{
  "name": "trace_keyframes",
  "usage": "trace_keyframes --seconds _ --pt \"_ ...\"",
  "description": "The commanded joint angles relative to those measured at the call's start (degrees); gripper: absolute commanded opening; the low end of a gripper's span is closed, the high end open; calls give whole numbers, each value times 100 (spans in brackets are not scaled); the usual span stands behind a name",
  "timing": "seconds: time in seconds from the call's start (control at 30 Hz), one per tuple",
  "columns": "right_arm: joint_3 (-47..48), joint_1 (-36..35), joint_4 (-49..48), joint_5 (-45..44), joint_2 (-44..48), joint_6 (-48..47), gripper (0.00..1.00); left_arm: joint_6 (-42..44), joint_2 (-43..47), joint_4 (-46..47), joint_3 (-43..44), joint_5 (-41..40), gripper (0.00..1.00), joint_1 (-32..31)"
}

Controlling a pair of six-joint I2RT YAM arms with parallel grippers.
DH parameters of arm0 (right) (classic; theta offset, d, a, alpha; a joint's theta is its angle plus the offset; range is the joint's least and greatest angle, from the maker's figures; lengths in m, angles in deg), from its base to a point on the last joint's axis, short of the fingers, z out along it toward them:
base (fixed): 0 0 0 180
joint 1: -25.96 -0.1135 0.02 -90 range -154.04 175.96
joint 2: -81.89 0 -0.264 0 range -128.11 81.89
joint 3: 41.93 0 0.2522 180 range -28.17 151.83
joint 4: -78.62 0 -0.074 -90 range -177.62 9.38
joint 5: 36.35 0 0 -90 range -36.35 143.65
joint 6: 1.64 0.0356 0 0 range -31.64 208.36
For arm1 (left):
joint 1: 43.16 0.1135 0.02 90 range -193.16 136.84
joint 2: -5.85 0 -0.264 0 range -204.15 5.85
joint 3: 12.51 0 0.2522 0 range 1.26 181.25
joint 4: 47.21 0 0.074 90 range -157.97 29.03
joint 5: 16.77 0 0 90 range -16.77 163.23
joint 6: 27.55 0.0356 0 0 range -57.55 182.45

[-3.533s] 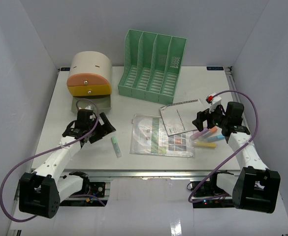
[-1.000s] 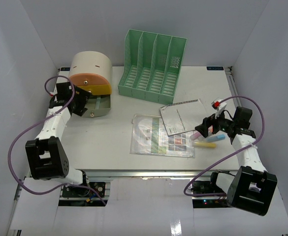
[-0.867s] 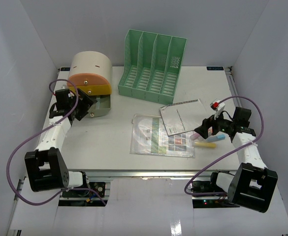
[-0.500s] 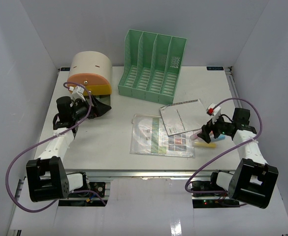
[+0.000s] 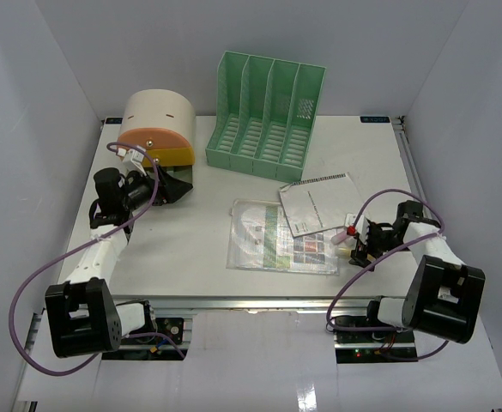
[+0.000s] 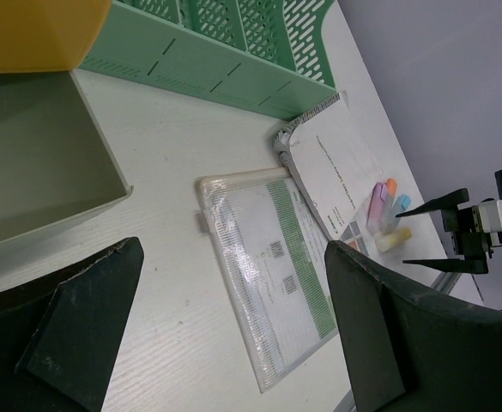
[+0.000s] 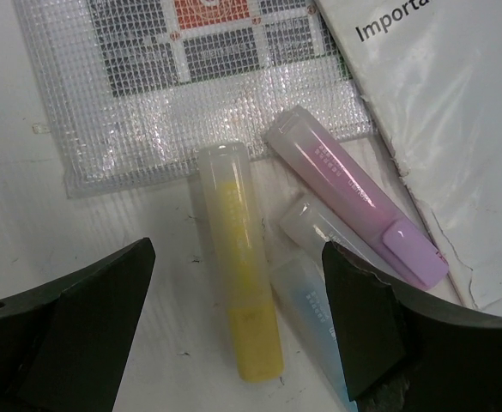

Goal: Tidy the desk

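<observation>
White laminate makes up the worktop [image 5: 173, 249], a broad flat slab with metal rails that fills the space between the grey walls and carries everything else. At its far edge stand a green file rack [image 5: 263, 116] and, to the left of it, a cream-and-orange drawer box [image 5: 154, 120] whose lower drawer [image 6: 36, 163] is pulled out.

Near the middle lies a clear plastic sleeve [image 5: 276, 236] holding printed sheets, with a white booklet [image 5: 319, 202] overlapping its far right corner.

The left pincer [image 5: 172, 186] hangs just in front of the open drawer, jaws spread wide and holding nothing.

The right pincer [image 7: 238, 247] is low over a cluster of highlighters at the sleeve's right side. Its jaws are apart, standing either side of the yellow highlighter [image 7: 233, 300] without touching it. A purple highlighter [image 7: 353, 206] and a blue one [image 7: 315, 318] lie just beside the yellow one, and the yellow one's clear end reaches the sleeve's edge.
</observation>
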Motion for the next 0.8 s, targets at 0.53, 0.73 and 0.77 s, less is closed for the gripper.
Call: trace_keyframes --seconds 0.53,0.73,0.77 --pt "300 -256 -381 -575 -1439 -604 60 -11 208 186 0 35 98 40" --pt "107 -259 -394 -594 -1037 -664 65 -51 188 231 -9 84 98 40" --pt "101 -259 -371 -594 -990 -664 65 -51 194 231 -9 90 98 40"
